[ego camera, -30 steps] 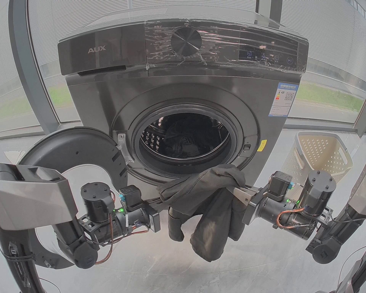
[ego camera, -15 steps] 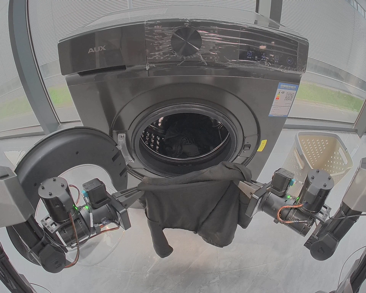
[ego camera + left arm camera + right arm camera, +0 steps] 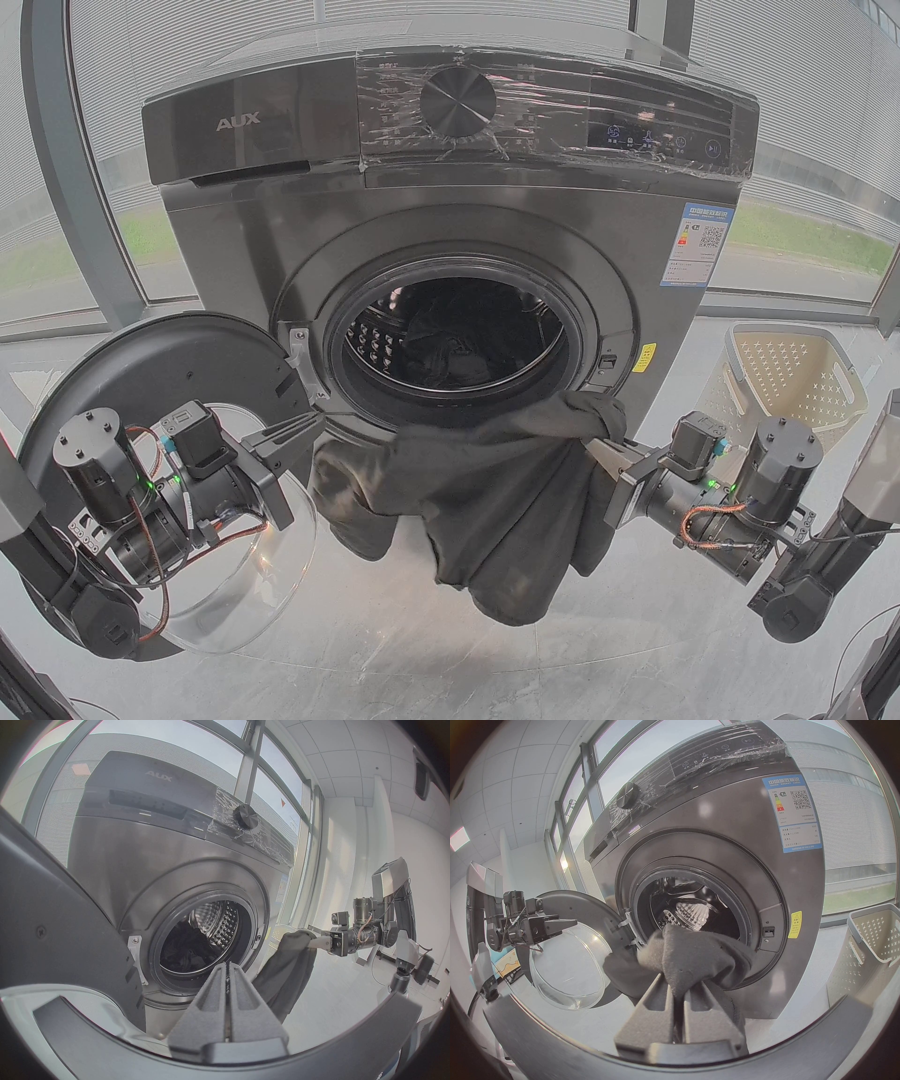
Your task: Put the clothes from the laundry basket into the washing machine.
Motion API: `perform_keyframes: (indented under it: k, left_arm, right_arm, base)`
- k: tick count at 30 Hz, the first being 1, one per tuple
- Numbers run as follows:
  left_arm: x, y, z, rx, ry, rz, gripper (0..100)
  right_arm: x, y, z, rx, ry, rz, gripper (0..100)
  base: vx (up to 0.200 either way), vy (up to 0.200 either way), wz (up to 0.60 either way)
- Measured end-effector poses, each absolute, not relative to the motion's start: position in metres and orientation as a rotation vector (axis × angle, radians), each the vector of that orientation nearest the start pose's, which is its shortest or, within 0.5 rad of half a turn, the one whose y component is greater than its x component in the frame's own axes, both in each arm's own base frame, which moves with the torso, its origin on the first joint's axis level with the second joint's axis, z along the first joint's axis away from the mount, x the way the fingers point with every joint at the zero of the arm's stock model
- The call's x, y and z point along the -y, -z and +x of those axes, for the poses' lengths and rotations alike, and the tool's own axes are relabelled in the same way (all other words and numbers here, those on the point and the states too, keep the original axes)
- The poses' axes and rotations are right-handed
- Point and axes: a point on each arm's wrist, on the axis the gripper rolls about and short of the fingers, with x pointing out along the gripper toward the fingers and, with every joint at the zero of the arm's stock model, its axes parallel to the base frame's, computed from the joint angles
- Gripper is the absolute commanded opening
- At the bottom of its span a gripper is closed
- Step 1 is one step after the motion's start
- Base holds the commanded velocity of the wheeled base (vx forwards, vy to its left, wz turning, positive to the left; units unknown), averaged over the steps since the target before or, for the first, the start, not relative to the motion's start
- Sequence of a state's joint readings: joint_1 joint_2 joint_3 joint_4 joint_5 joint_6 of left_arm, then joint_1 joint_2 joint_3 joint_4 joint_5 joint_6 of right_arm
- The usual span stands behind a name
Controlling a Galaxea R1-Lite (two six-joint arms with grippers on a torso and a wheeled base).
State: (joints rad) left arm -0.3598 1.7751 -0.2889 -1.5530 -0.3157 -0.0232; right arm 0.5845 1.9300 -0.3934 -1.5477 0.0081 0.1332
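- Carrying the dark garment [image 3: 487, 497] to the washing machine [image 3: 244, 234]: pinched at one corner in the closed right pincer [image 3: 600, 452], draped just below the open drum mouth [image 3: 455, 342].
- Left pincer [image 3: 309, 427] closed, empty, near the door [image 3: 159, 375].
- Next, likely: lift, push inside, release.

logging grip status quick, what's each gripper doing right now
Left gripper: closed, nothing between its fingers.
Right gripper: closed on the dark grey garment.
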Motion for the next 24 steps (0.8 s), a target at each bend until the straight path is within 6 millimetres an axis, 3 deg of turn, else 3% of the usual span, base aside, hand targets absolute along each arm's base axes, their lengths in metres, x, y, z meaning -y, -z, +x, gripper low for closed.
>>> perform_keyframes:
  k: [13, 24]
  left_arm:
    - [0.095, -0.144, 0.233, 0.106, 0.675, -0.03, 0]
    - [0.098, -0.119, 0.231, -0.002, 0.698, -0.02, 0]
  right_arm:
    - [-0.163, -0.111, 0.236, -0.032, -0.609, 0.135, 0]
    - [-0.177, -0.129, 0.246, 0.058, -0.637, 0.162, 0]
  base:
    - [0.0, 0.0, 0.0]
    - [0.0, 0.0, 0.0]
